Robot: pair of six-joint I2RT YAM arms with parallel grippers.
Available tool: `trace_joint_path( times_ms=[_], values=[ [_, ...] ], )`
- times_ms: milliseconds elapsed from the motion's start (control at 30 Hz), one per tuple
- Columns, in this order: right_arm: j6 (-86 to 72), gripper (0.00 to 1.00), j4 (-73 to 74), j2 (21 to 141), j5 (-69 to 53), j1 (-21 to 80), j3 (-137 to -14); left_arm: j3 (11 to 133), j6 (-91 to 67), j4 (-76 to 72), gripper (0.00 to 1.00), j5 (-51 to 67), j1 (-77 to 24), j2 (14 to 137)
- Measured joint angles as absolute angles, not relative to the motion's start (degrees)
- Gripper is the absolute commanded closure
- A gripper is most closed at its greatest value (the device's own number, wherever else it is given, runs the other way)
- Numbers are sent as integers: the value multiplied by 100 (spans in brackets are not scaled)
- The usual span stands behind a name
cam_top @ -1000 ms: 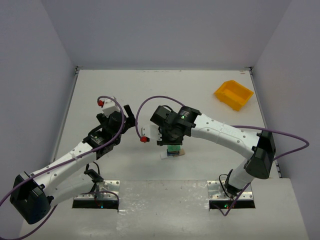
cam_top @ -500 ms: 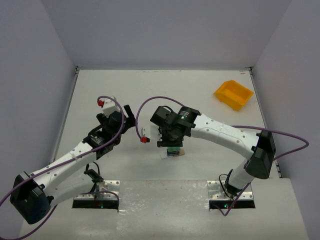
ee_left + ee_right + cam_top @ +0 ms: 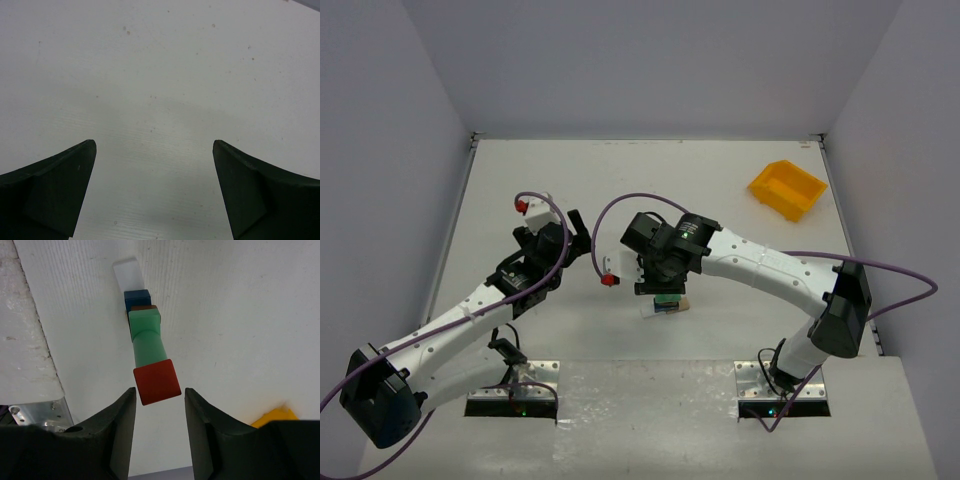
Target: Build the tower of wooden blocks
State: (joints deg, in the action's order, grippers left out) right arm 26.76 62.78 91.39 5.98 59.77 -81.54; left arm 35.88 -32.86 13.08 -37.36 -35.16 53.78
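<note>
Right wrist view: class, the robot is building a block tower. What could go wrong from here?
1. The red block tops a narrow green post, and the right hand has its jaws close on both sides of the block. If the hand lifts off crooked, it could clip the block and knock it off.
2. The tower is tall and thin on a small plank, so any nudge might topple the whole stack.
</note>
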Motion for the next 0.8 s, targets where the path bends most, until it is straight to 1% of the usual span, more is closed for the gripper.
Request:
trace_joint_path(
  times_ms=[133,500,600,700,733,767,800],
  values=[
    [2675,60,6278,9139,598,5977,-8154,3588,-3286,1308,0,-3735,-3516,5378],
    [2670,59,6278,9139,598,5977,-8154,3588,-3286,1308,0,-3732,-3516,5378],
    [2670,51,6276,9139,596,5977,-8154,3588,-3284,1308,0,-3732,-3516,5378],
    [2655,47,6276,9139,596,5977,-8154,3586,-3284,1306,0,-3730,-3516,5378],
    [2655,43,6274,9139,596,5977,-8154,3586,-3284,1308,0,-3730,-3516,5378],
    [2652,34,6270,9139,596,5977,-8154,3586,-3286,1306,0,-3730,-3516,5378],
    [2658,19,6266,9139,598,5977,-8154,3586,-3284,1306,0,-3730,-3516,5378]
  ],
)
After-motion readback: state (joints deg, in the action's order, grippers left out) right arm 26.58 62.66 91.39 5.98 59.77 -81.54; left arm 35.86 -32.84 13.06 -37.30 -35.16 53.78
